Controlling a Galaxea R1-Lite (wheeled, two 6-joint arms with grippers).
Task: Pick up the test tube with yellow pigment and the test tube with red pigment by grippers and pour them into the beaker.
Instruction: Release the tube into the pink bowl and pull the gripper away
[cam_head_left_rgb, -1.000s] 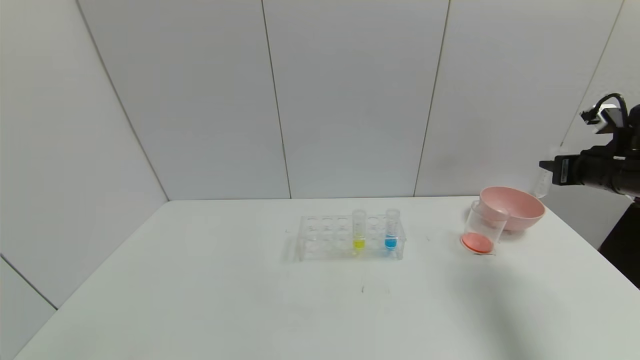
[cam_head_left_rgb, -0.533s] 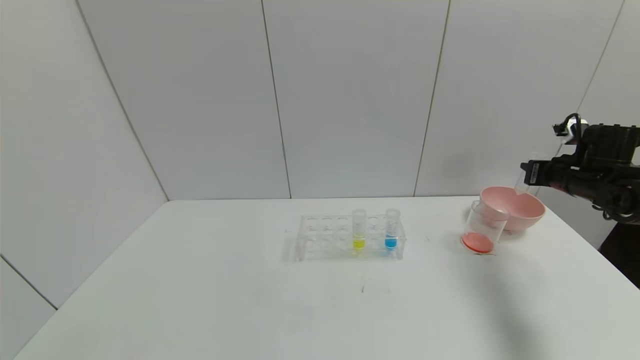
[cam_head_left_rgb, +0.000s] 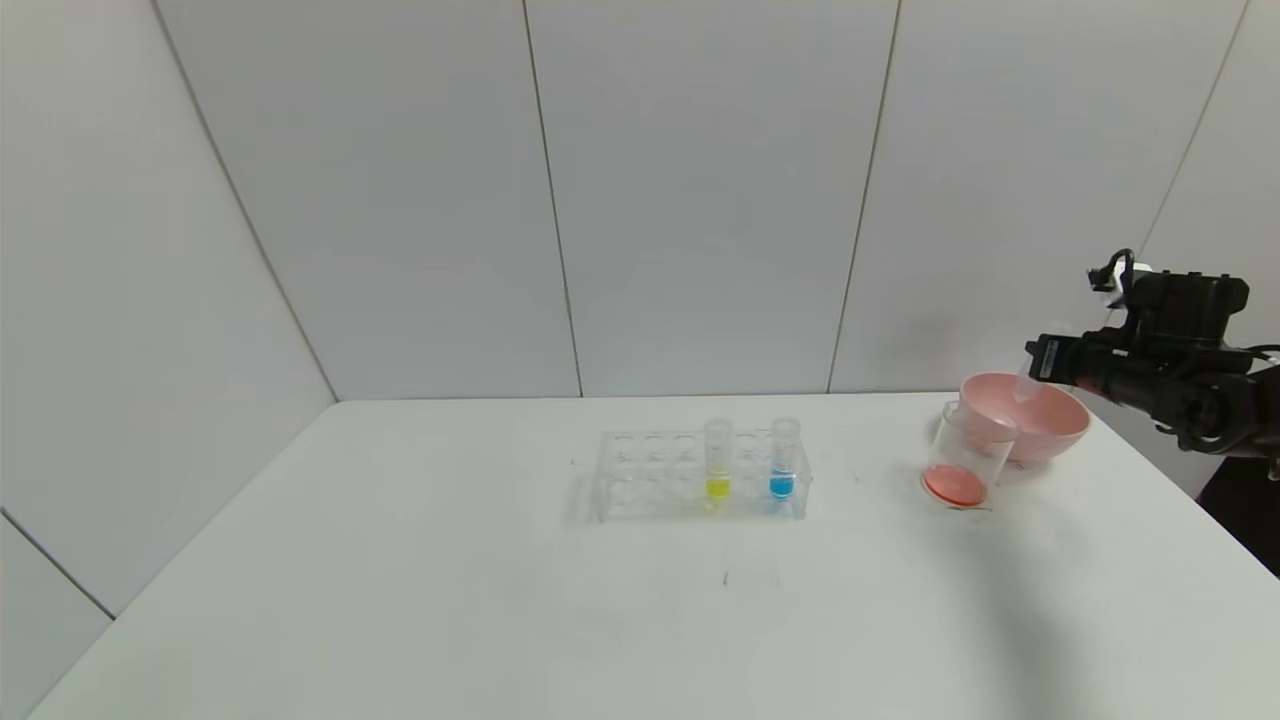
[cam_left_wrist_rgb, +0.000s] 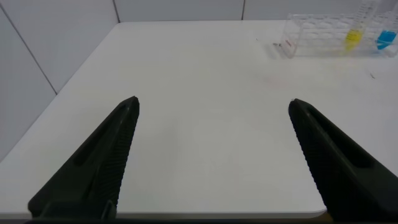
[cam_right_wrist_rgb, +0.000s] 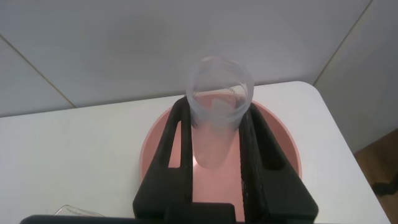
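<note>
My right gripper (cam_head_left_rgb: 1037, 367) is shut on the test tube with red pigment (cam_right_wrist_rgb: 217, 118), a clear tube that looks empty. It hangs tilted over the pink bowl (cam_head_left_rgb: 1045, 418). The beaker (cam_head_left_rgb: 965, 456) stands just in front and left of the bowl, with orange-red liquid at its bottom. The test tube with yellow pigment (cam_head_left_rgb: 716, 460) stands upright in the clear rack (cam_head_left_rgb: 640, 478) at mid-table. My left gripper (cam_left_wrist_rgb: 213, 106) is open and empty over the table's near left part, far from the rack (cam_left_wrist_rgb: 317, 42).
A like tube of blue liquid (cam_head_left_rgb: 783, 458) stands in the rack right of the yellow one. The bowl sits near the table's far right corner. Grey wall panels close off the back. The right table edge runs close past the bowl.
My right gripper has moved left and down with the tube, from beyond the table's right edge to above the pink bowl. Rack, beaker and bowl have not moved.
</note>
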